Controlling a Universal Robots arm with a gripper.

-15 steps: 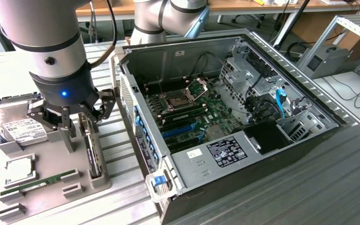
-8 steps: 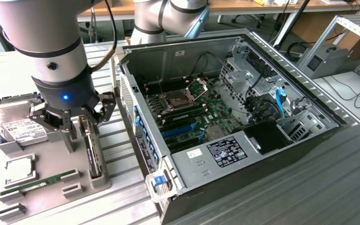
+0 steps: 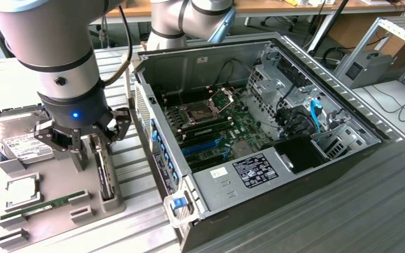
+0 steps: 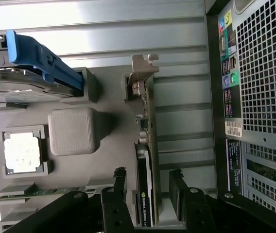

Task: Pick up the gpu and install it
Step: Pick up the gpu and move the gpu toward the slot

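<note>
The gripper (image 4: 147, 174) stands wide open, its two black fingers (image 4: 120, 187) set one on either side of the gpu (image 4: 146, 136). A gap shows on each side, so neither finger touches the card and nothing is held. In the exterior view the gripper (image 3: 93, 153) hangs at the end of the single arm (image 3: 55, 58), low over a grey tray (image 3: 61, 182).

The one gpu (image 3: 106, 179) stands on its edge in a narrow slot of that tray (image 4: 111, 155), at the side nearest the computer case (image 3: 259, 132). Its dark board runs along the slot, and its silver metal bracket sits at the end far from the fingers.

Three other parts rest in the same tray. One hard drive (image 3: 19, 138) with a white label lies at the far end, on the exterior view's left, and in the wrist view the hard drive (image 4: 26, 85) carries a blue rail. One square processor chip (image 3: 23, 190) sits in its own frame, well apart from the gpu. One green memory stick (image 3: 44, 206) lies near the tray's near edge. A single grey block (image 4: 72, 131) stands on the tray between the chip (image 4: 22, 150) and the gpu.

The one case lies on its side just beside the tray, open, with its motherboard (image 3: 210, 129) exposed. The tray and the case rest on one ribbed metal table (image 3: 343, 216).
</note>
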